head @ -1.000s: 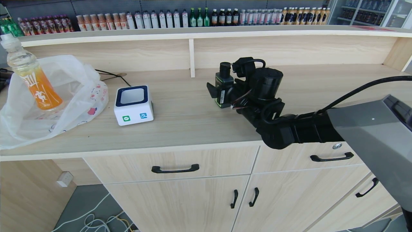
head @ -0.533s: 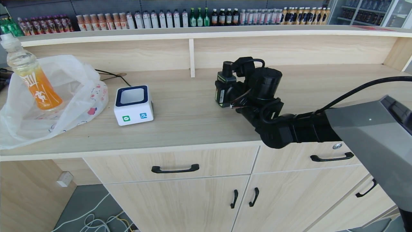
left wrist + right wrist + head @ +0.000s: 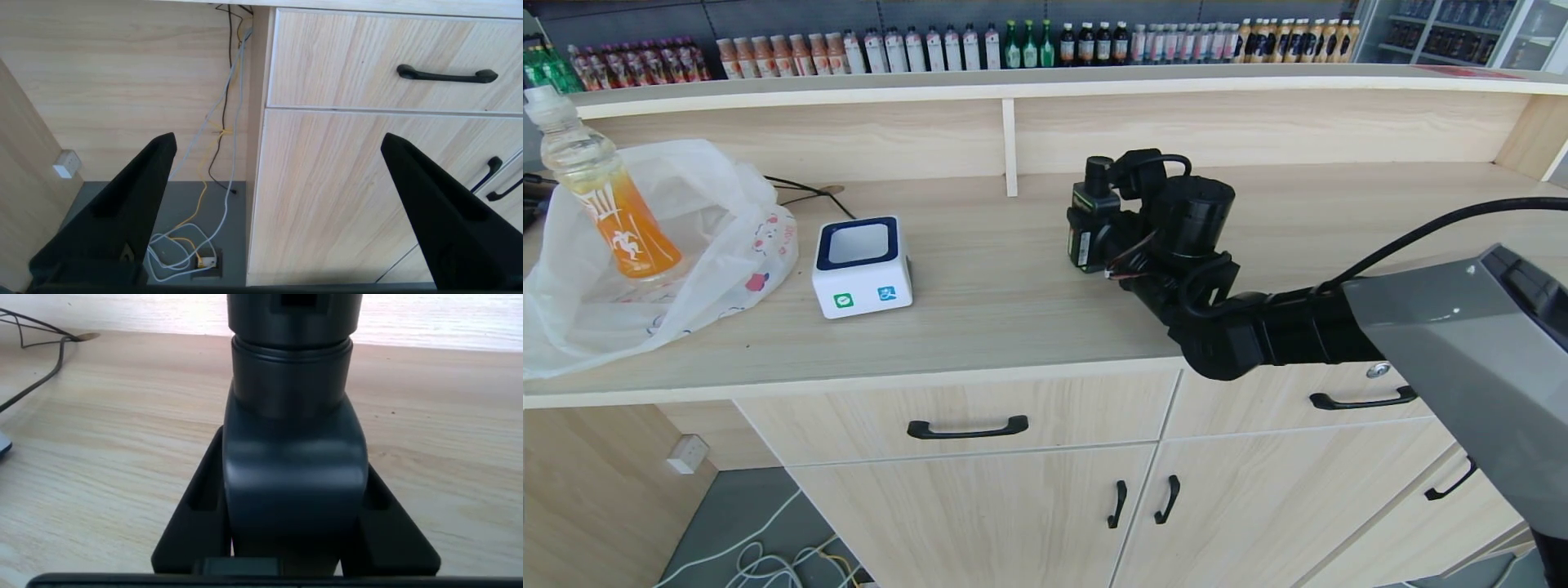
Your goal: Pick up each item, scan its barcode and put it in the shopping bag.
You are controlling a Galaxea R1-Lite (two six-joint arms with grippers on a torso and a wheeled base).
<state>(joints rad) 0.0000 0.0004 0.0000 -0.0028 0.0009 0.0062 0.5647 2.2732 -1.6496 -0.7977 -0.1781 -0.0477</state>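
Right gripper [image 3: 1085,233] pinching dark bottle [image 3: 1083,242] upright, possibly just clear of counter [image 3: 1013,314], for carry to scanner [image 3: 862,263] well to left.

Light wood counter [image 3: 980,310] spans frame middle. White plastic shopping bag [image 3: 727,245] at left edge, crumpled, mouth open. White cube scanner [image 3: 862,265], blue-rimmed top, left of centre, just beside bag. Black cable [image 3: 800,189] behind scanner.

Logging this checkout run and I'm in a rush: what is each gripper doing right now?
Left gripper: open, holding nothing.
Right gripper: closed on the small dark bottle.
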